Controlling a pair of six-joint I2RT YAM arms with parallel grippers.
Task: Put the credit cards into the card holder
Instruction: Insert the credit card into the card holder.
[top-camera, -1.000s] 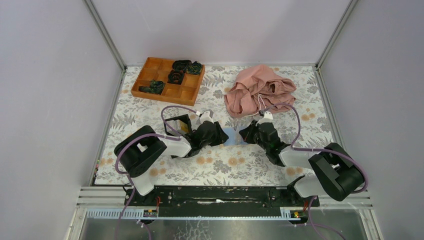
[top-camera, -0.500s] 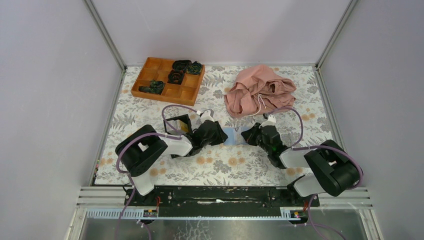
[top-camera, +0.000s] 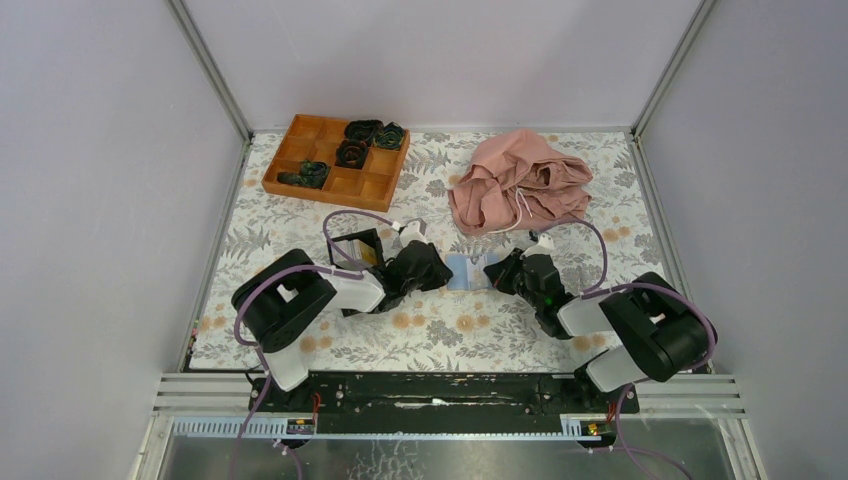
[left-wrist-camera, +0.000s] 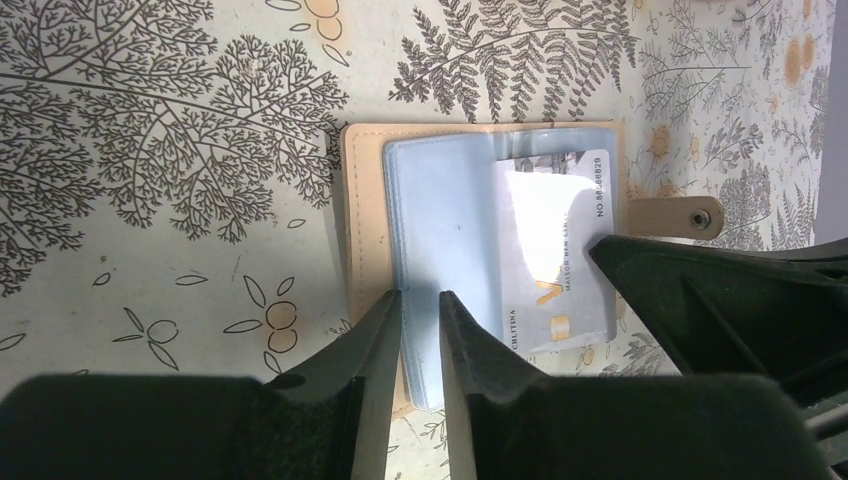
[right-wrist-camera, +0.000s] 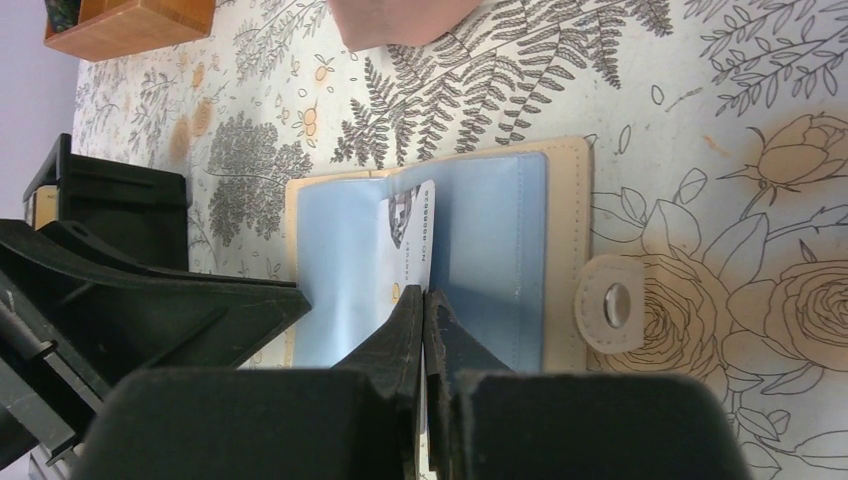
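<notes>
Jaws of the right gripper (right-wrist-camera: 425, 300) are clenched tight, their tips meeting on the printed long edge of a thin white plastic credit card (right-wrist-camera: 408, 240), which they pinch there. That card lies across the inner face of the flat tan leather-like card holder (right-wrist-camera: 565, 200), which is spread open on the floral-printed tablecloth (top-camera: 450, 330) between the two arms. In the left wrist view the credit card (left-wrist-camera: 555, 250) sits slightly askew over the pale blue slots, its far end tucked under a clear sleeve and its near end sticking out past the blue leaf. The left gripper (left-wrist-camera: 420, 310) has its fingers only narrowly parted, set over the near edge of the blue inner leaf, with that leaf showing in the gap. I cannot tell whether they press on it or merely straddle it. The card holder's tan rim (left-wrist-camera: 362, 200) lies flat on the cloth, and its rounded tan snap tab (left-wrist-camera: 672, 215) points out to the right gripper's side. From above, the left gripper (top-camera: 440, 272) and right gripper (top-camera: 497, 272) face each other from either end of the card holder (top-camera: 465, 270), both low to the table. A black open box (top-camera: 357, 248) stands just behind the left arm. Well away, an orange-brown wooden compartment tray (top-camera: 325, 190) with dark green rolled items (top-camera: 352, 152) in several cells sits at the far left. A crumpled pink cloth (top-camera: 515, 180) lies at the far right.
</notes>
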